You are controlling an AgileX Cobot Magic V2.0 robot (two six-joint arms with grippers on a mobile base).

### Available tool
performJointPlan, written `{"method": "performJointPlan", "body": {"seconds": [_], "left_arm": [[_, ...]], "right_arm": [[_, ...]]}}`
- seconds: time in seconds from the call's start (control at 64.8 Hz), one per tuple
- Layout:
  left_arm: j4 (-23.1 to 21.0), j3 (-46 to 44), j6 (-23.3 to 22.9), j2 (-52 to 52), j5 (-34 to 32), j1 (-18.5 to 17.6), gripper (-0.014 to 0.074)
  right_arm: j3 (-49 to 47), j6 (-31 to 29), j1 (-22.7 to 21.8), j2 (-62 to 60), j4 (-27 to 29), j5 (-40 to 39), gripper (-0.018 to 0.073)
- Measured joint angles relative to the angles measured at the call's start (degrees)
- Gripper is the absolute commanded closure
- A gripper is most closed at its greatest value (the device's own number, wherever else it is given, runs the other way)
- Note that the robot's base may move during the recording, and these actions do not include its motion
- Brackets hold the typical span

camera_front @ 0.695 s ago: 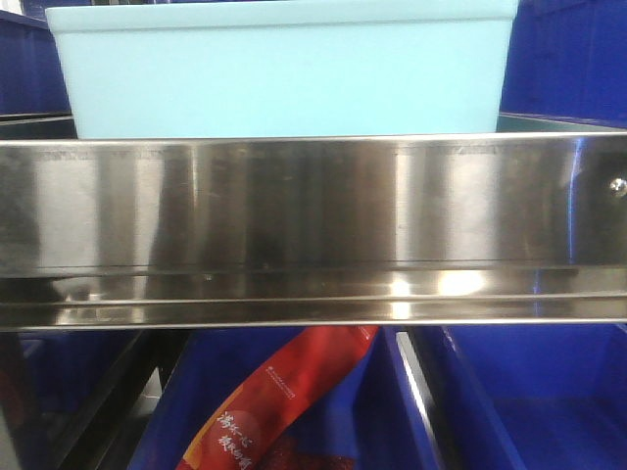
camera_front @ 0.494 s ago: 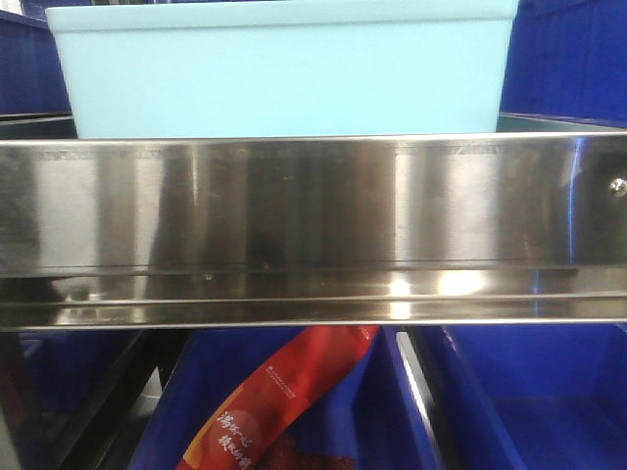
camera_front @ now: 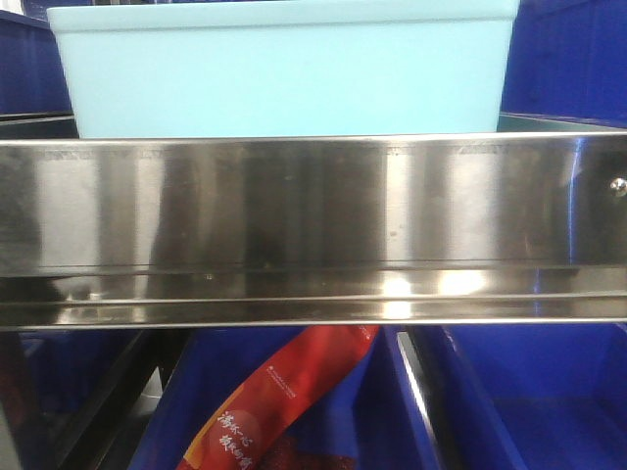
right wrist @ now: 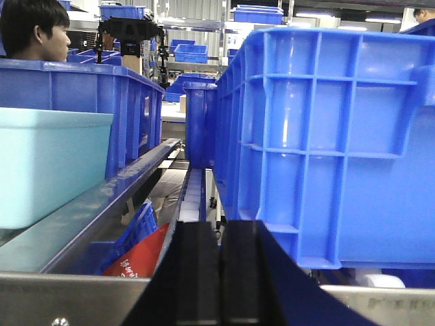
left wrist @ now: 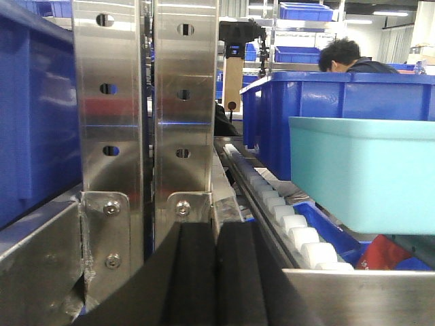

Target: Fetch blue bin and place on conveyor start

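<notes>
The blue bin (camera_front: 284, 69), a light aqua tub with plain walls, stands on the steel rack right behind the rack's front rail (camera_front: 313, 225). The left wrist view has the blue bin (left wrist: 367, 170) at the right, over a row of white rollers (left wrist: 299, 231). In the right wrist view the blue bin (right wrist: 47, 163) is at the left. My left gripper (left wrist: 216, 272) is shut and empty, left of the bin at the rack's front. My right gripper (right wrist: 219, 272) is also shut and empty, right of the bin. The conveyor start is out of view.
Dark blue ribbed crates flank the bin: one large crate (right wrist: 326, 142) close on the right, others (left wrist: 319, 109) behind. Steel uprights (left wrist: 136, 115) stand before the left gripper. A red packet (camera_front: 265, 401) lies in a lower blue crate. A person (right wrist: 34, 30) is behind the rack.
</notes>
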Motion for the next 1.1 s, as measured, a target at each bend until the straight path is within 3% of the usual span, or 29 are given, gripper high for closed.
{"method": "performJointPlan", "body": {"seconds": [0.324,0.463,0.571,0.726,1.096], "left_arm": [[0.4,0.0,0.2,-0.1,-0.1,0.0,0.0707],[0.4,-0.7,0.2,-0.1,1.6,0.0,0.0707],[0.5,-5.4,0.3,-0.1,5.8,0.0,0.0707],[0.8,-15.9,0.3,1.3,13.8,0.0,0.0707],[0.8,-38.7,0.4,25.1,32.1,0.0,0.0707]], "right_arm": [[0.0,0.0,0.0,0.0,0.0,0.0,0.0726],[0.0,0.0,0.0,0.0,0.0,-3.6,0.0726],[-3.0,0.0,0.0,0.0,0.0,-1.2,0.0726],[-15.5,0.0,0.0,0.0,0.0,8.5,0.0726],[-35.8,0.0,0.0,18.3,0.0,21.3,0.0726]]}}
